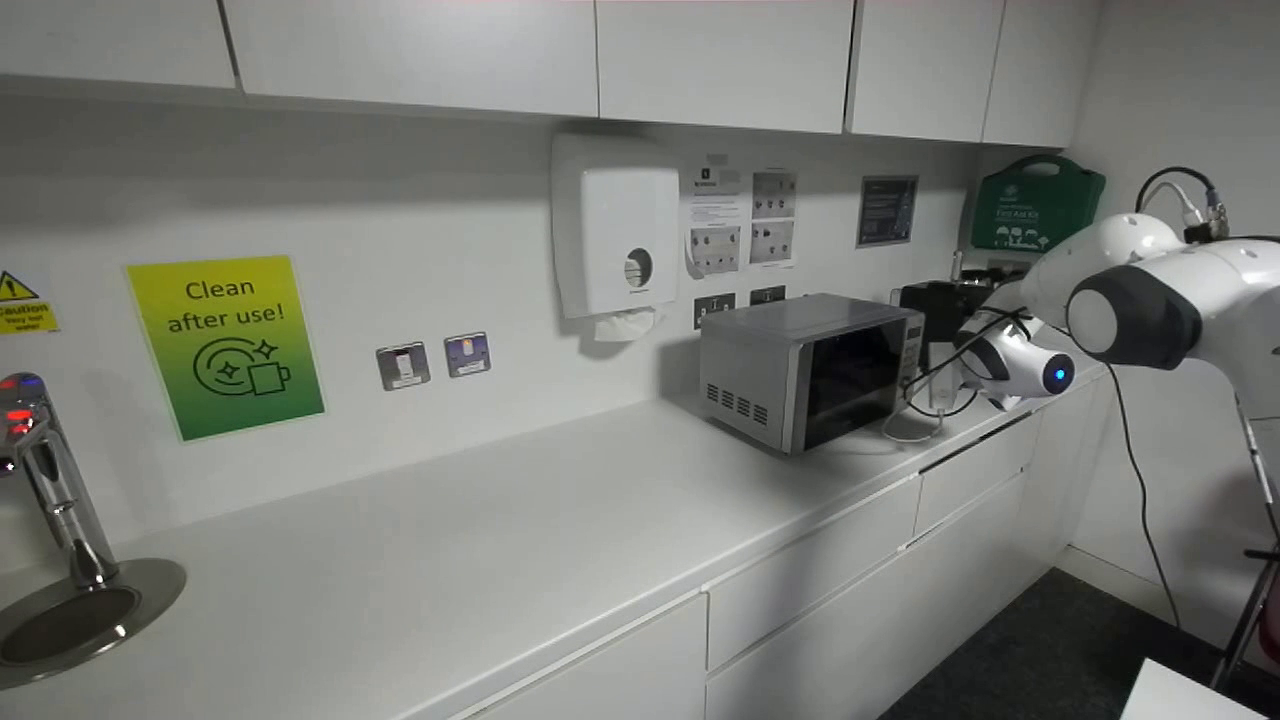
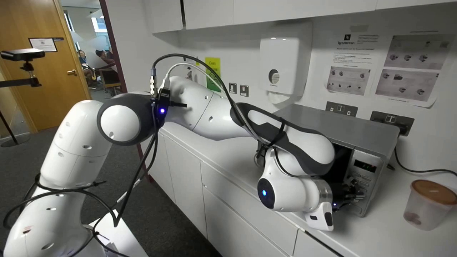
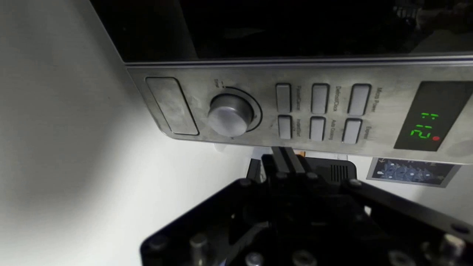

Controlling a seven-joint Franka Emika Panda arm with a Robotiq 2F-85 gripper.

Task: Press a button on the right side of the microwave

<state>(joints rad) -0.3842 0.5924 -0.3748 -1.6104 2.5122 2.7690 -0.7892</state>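
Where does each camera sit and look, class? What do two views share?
Wrist view: from behind the gripper, shown shut, facing the control panel.
Exterior view: from the tap end, facing the microwave; arm partly shows.
Exterior view: from the microwave's control end, facing along the counter; arm and gripper show.
Both exterior views share microwave and dispenser.

I count one microwave (image 1: 812, 372), bearing one display (image 3: 430, 114), one dial (image 3: 230, 116), six small buttons (image 3: 320, 98) and one larger rectangular panel (image 3: 172, 106). One robot arm (image 2: 205, 112) stands in the room with me, carrying one end effector (image 3: 283, 149) with two fingers (image 3: 279, 160). Along the wall (image 1: 470, 220) I see one white dispenser (image 1: 615, 218), one yellow-green sign (image 1: 225, 345), two switch plates (image 1: 403, 366) and two dark socket plates (image 2: 341, 109). Around me there are also one green first-aid case (image 1: 1040, 205), one tap (image 1: 64, 485) and one lidded tub (image 2: 430, 203).
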